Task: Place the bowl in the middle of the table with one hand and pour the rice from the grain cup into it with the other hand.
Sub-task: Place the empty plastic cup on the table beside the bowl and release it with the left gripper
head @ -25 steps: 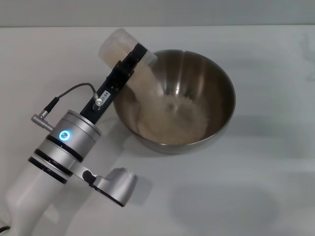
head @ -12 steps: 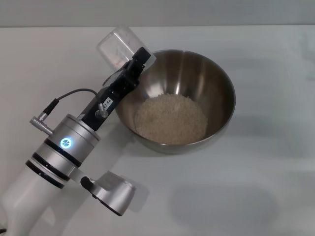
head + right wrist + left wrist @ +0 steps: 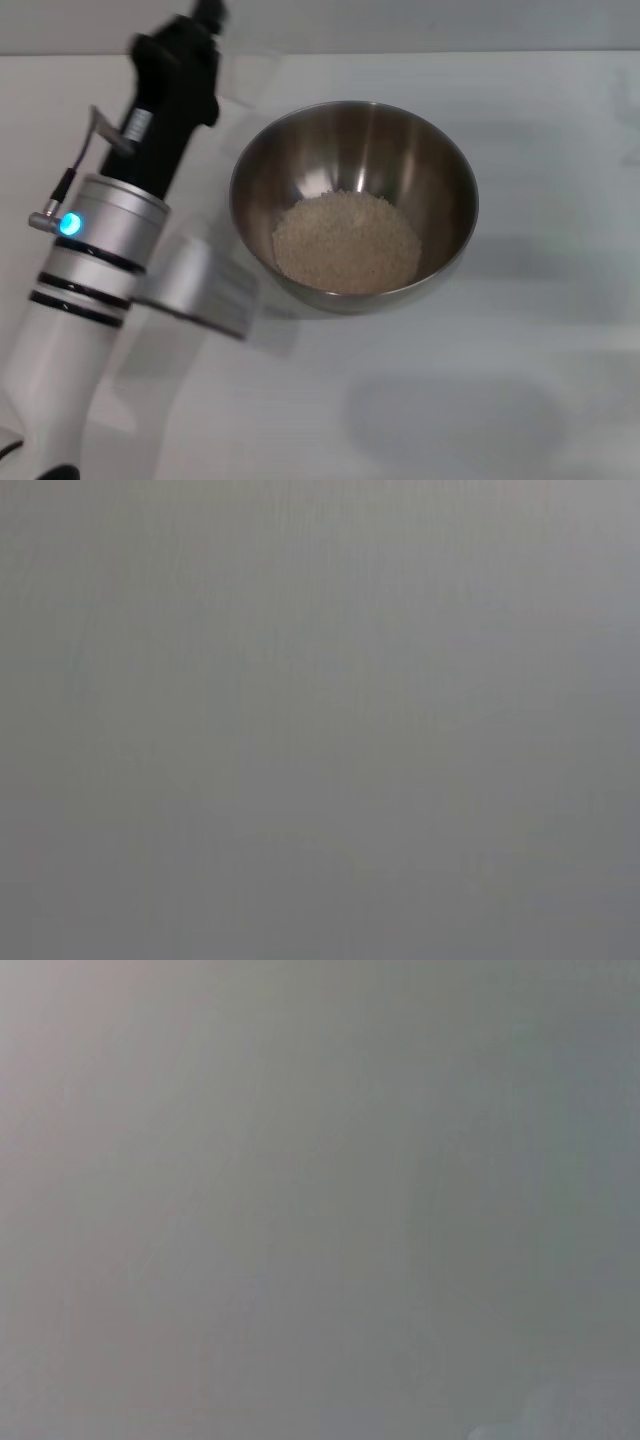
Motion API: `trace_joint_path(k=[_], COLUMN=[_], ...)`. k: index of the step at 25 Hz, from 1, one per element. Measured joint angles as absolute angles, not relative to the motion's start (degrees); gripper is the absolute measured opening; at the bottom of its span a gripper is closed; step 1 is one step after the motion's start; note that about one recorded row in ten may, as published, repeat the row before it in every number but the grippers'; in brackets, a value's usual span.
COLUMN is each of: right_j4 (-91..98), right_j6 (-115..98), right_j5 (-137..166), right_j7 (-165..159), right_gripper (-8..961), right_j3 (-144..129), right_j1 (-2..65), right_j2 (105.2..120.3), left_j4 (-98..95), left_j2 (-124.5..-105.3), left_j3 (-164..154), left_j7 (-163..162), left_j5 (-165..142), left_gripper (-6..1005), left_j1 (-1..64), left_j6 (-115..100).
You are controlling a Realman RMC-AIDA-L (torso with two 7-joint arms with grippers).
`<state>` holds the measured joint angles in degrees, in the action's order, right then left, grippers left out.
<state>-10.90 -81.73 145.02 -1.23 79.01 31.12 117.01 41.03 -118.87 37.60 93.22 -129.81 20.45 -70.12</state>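
Steel bowl (image 3: pixel 355 205) on the white table (image 3: pixel 520 400) holding a heap of rice (image 3: pixel 346 242); left gripper (image 3: pixel 205 15) raised beside the bowl's rim, grip state indiscernible.

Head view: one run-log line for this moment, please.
bowl: mid-table, upright | rice: heaped inside bowl | left gripper: at far edge, left of bowl | grain cup: not discernible | right arm: out of view

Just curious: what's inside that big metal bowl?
A heap of rice lies inside the bowl. The bowl's floor under it is covered.
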Motion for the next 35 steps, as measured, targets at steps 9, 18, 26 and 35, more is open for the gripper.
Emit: trace_joint_path(k=[9, 18, 26, 35], right_j4=[-11.1, -10.9, -10.8, -10.8], right_j6=[-81.9, -81.8, -81.6, -81.7], right_j5=[145.0, 145.0, 145.0, 145.0], right_j7=[-1.2, -1.2, -1.2, -1.2], right_gripper=[636, 636, 636, 636], right_j3=[79.0, 79.0, 79.1, 79.1], right_j1=[30.9, 30.9, 30.9, 30.9], right_j2=[117.27, 117.42, 117.42, 117.42], left_j4=[41.8, 41.3, 35.8, 28.6], left_j2=[-118.44, -117.4, -116.75, -118.11], left_j3=[48.9, 60.4, 62.9, 62.6], left_j7=[55.5, 31.4, 13.1, 8.1], left_j5=[-121.0, -122.2, -129.6, -136.4], left_gripper=[15, 16, 16, 16], left_j1=[18.1, 16.1, 15.9, 16.9], left_j6=[-59.9, -39.8, -40.3, -48.9])
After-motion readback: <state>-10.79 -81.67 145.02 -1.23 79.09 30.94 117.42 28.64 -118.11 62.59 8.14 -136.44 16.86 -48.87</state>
